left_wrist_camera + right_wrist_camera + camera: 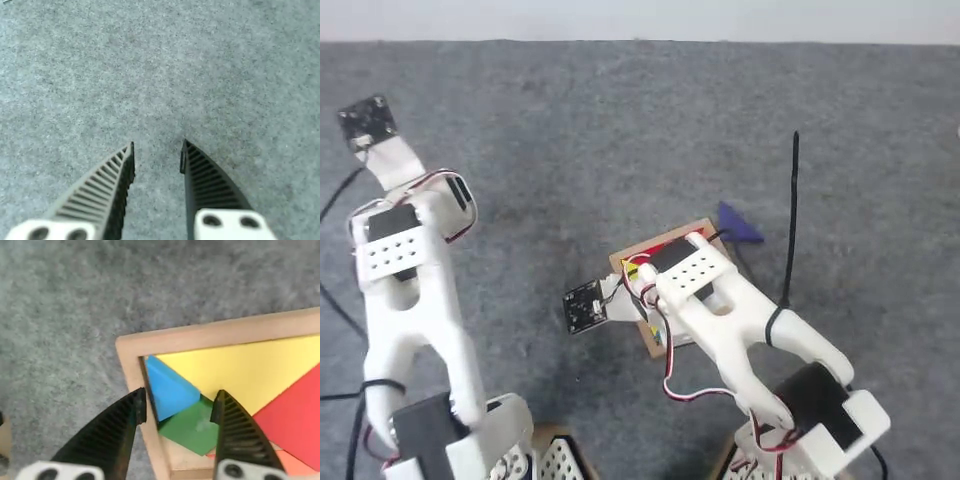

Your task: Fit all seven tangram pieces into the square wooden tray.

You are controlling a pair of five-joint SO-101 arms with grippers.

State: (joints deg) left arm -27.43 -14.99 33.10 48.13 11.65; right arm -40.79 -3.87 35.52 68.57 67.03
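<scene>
Presently, we find the right gripper [181, 407] released, straddling the tray [200, 335] wall and the blue piece [170, 387], probably to seat it; the left gripper [157, 150] hangs released over carpet [150, 60].

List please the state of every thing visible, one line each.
wooden tray: partly filled.
left end effector: open, over bare carpet.
right end effector: open, above tray corner.
yellow piece: flat in tray.
red piece: flat in tray.
green piece: in tray.
blue piece: in tray corner, seemingly tilted.
purple piece: outside, on carpet.
</scene>
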